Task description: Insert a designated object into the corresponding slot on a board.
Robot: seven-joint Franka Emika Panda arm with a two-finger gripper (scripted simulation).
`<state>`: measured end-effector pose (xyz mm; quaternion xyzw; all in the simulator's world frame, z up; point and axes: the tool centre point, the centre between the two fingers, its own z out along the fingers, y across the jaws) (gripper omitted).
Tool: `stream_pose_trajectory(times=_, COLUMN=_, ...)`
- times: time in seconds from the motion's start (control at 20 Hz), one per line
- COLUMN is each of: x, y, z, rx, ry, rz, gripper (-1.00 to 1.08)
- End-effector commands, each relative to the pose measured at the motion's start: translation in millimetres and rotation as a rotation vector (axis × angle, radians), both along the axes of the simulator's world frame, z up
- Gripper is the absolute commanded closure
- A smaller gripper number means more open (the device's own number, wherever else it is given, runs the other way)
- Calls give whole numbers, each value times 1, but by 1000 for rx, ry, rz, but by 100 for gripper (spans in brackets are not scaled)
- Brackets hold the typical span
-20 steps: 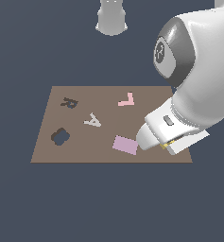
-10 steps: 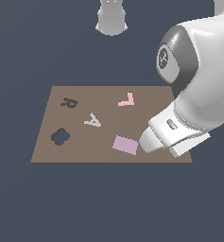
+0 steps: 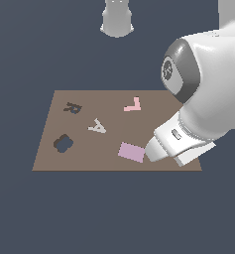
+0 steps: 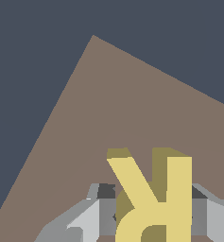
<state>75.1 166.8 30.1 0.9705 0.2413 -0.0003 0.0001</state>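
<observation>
The yellow R block (image 4: 153, 198) fills the near part of the wrist view, lying on the brown board (image 4: 113, 108). My gripper (image 4: 153, 208) is shut on it, with a grey finger (image 4: 101, 210) pressed against each side. In the exterior view my white hand (image 3: 174, 144) is low over the board's (image 3: 153, 99) corner on the exterior view's right and hides the block. The small dark R-shaped slot (image 3: 73, 107) lies far off, near the board's back corner on the exterior view's left.
A larger dark blob-shaped cutout (image 3: 63, 143) sits in front of the slot. A grey letter A (image 3: 96, 126), a pink L shape (image 3: 133, 104) and a pink rectangle (image 3: 131, 152) lie on the board. The arm's base (image 3: 117, 17) stands behind it.
My hand has sunk lower onto the board's corner. The bit of yellow that showed under it a second ago is now covered in the exterior view.
</observation>
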Motion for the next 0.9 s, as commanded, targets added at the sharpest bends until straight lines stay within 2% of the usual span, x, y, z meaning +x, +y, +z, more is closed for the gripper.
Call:
stream_pose_trajectory(times=0.0, x=0, y=0, z=0, rx=0, ry=-1, rz=0, gripper=108)
stream_pose_trajectory(times=0.85, x=5, y=-5, z=3, rx=0, ry=0, rz=-37, gripper=108)
